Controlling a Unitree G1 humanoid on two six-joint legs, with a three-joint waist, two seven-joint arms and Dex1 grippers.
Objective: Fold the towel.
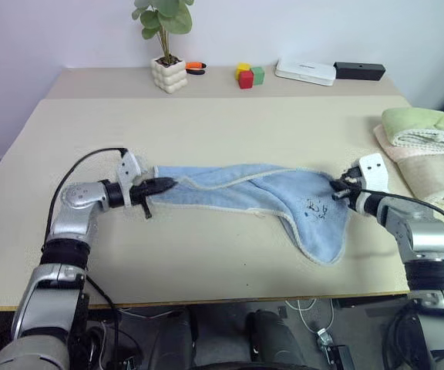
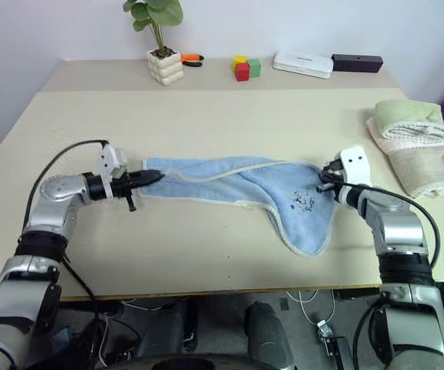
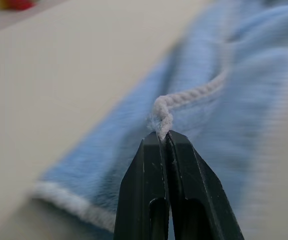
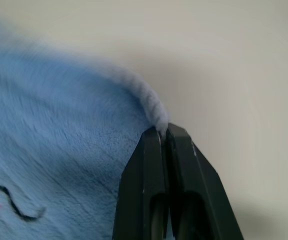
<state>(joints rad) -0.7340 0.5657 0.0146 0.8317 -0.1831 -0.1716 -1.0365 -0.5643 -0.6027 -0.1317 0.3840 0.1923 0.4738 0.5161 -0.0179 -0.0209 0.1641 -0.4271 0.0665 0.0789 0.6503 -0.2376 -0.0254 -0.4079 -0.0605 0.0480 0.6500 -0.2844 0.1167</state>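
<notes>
Left eye view: left tool [image 1: 169, 183] and right tool [image 1: 336, 187] each pinch the towel's [image 1: 284, 196] edge.

Light blue towel [image 1: 284, 196] with whitish edging, stretched left-right mid-table, bunched, one corner drooping toward near edge.

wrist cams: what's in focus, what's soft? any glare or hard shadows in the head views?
Left wrist view: left gripper and the pinched towel edge sharp, cloth and table beyond blurred. Right wrist view: right gripper sharp, towel rim soft, a dim shadow on the table beside it. Head views: even light, no glare, faint shadows under the towel.
</notes>
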